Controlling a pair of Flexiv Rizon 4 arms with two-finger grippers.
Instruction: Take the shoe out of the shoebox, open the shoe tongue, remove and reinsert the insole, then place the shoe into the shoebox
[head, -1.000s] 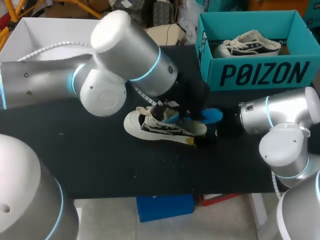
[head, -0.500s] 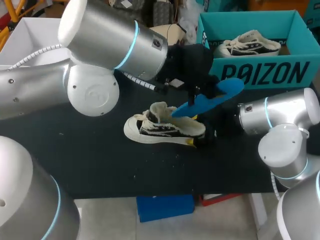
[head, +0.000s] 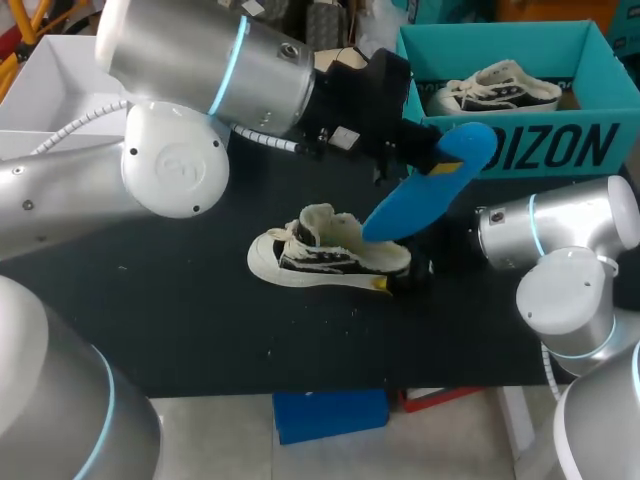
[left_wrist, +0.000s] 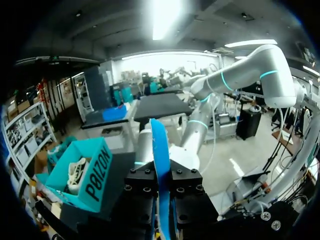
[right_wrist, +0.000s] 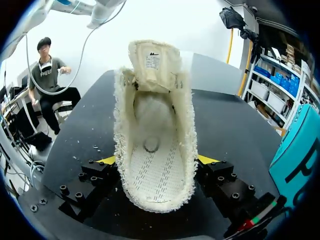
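Head view: insole (head: 428, 190) clamped in left end effector (head: 422, 160), above shoe (head: 330, 252).

Can't see the yellow tips of the left hand (left_wrist: 162, 192) in its own wrist view, only black finger blocks clamped on the blue insole (left_wrist: 160, 150), whose lower end is buried between them. Seeing just yellow slivers of the right hand (right_wrist: 155, 165) either side of the shoe (right_wrist: 152, 150) heel it grips; toe hidden behind the raised tongue. From the head view, can't make out that hand's fingers except one yellow tip at the near side of the heel. Shoebox (head: 570, 150) print partly covered by the insole.
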